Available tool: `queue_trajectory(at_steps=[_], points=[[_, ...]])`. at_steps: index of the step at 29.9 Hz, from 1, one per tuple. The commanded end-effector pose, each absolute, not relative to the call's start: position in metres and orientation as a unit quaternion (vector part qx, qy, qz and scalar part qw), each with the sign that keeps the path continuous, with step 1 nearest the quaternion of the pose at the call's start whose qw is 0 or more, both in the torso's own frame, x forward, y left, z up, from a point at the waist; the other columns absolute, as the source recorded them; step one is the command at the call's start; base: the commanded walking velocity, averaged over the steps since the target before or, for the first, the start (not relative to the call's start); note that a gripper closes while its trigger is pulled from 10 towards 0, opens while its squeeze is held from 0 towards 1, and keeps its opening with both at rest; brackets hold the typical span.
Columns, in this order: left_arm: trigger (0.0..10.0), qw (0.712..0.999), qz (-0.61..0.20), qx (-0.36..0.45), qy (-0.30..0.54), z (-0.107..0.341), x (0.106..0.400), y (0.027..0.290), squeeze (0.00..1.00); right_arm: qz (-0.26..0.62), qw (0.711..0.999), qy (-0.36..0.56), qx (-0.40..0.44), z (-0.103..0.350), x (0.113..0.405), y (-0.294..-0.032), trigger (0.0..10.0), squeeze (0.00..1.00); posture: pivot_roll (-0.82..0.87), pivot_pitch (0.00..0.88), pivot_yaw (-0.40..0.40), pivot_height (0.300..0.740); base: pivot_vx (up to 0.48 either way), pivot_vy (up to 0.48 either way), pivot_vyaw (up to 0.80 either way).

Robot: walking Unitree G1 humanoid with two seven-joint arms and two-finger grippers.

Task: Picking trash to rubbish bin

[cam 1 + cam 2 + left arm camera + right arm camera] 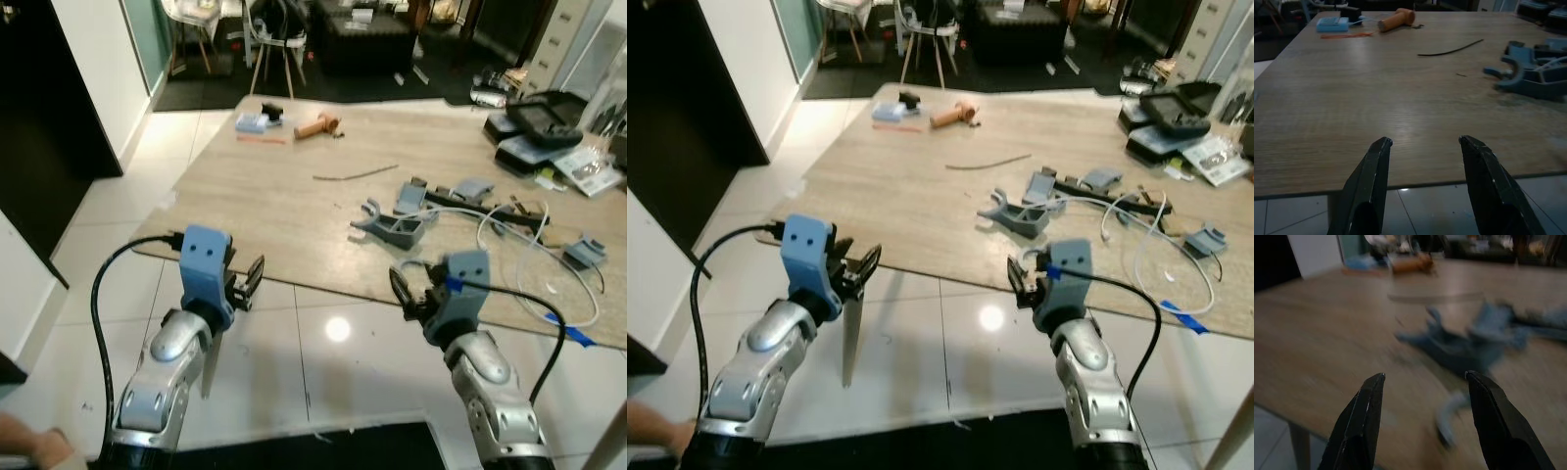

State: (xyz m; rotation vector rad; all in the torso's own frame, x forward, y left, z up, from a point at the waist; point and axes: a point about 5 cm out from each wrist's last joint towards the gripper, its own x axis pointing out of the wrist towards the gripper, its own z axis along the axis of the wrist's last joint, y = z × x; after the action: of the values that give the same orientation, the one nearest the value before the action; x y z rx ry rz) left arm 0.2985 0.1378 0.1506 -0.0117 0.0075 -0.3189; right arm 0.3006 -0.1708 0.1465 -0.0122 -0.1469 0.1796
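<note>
Table (245, 211) is carrying the clutter; grey printed parts (397, 227) and white cable (509, 245) are lying near its front edge. Left gripper (247, 281) and right gripper (404, 289) are hovering there, fingers spread, holding nothing. Small curled white scrap (1027, 257) is sitting at that edge: probably light, soft, best pinched mid-body.

Silver arms, blue wrist housings, black cables, black fingers (1371, 186)

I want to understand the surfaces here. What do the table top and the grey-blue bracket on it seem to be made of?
The table top looks like wood or a wood-look laminate: pale beige with fine grain lines and a soft sheen. The bracket looks like matte plastic, possibly printed: even grey-blue colour, no shine, chunky moulded shape. Neither can be confirmed by sight alone.
</note>
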Motion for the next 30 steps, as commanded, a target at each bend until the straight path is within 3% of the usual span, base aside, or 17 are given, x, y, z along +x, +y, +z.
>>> queue_trajectory(at_steps=[1,9,14,21,22,24,25,30], points=[[10.0,0.987,-0.161,-0.009,0.004,0.149,0.296,0.139,0.0,0.088,0.991,-0.097,-0.017,0.156,0.3,-0.17,10.0,0.0,-0.07,0.086,0.031,0.74,0.326,0.0,0.0],[10.0,0.982,-0.187,-0.015,-0.004,0.152,0.294,0.133,0.0,0.04,0.994,-0.078,-0.061,0.154,0.302,-0.181,10.0,0.0,-0.07,0.091,0.031,0.74,0.322,0.0,0.0],[10.0,0.98,-0.196,-0.012,-0.004,0.151,0.292,0.13,0.0,0.025,0.991,-0.071,-0.114,0.154,0.299,-0.185,10.0,0.0,-0.08,0.095,0.028,0.74,0.0,0.0,0.0],[10.0,0.985,-0.175,0.002,0.008,0.143,0.29,0.14,0.0,0.032,0.989,-0.062,-0.134,0.14,0.271,-0.174,10.0,0.0,-0.09,0.095,0.019,0.74,0.0,0.0,0.0],[10.0,0.983,-0.183,0.003,0.01,0.142,0.286,0.141,0.0,0.043,0.987,-0.059,-0.144,0.136,0.261,-0.168,10.0,0.38,-0.09,0.094,0.017,0.74,0.0,0.0,0.0],[10.0,0.982,-0.186,0.004,0.011,0.141,0.285,0.141,0.0,0.046,0.986,-0.058,-0.15,0.135,0.258,-0.166,10.0,0.38,-0.09,0.094,0.017,0.74,0.0,0.0,0.0],[10.0,0.982,-0.191,0.005,0.012,0.141,0.284,0.141,0.0,0.037,0.987,-0.05,-0.145,0.131,0.254,-0.167,10.0,1.0,-0.09,0.095,0.018,0.74,0.0,0.0,0.0],[10.0,0.978,-0.209,0.001,0.01,0.143,0.281,0.137,0.0,-0.012,0.989,-0.029,-0.141,0.123,0.252,-0.173,10.0,1.0,-0.09,0.117,0.029,0.74,0.0,0.0,0.0]])
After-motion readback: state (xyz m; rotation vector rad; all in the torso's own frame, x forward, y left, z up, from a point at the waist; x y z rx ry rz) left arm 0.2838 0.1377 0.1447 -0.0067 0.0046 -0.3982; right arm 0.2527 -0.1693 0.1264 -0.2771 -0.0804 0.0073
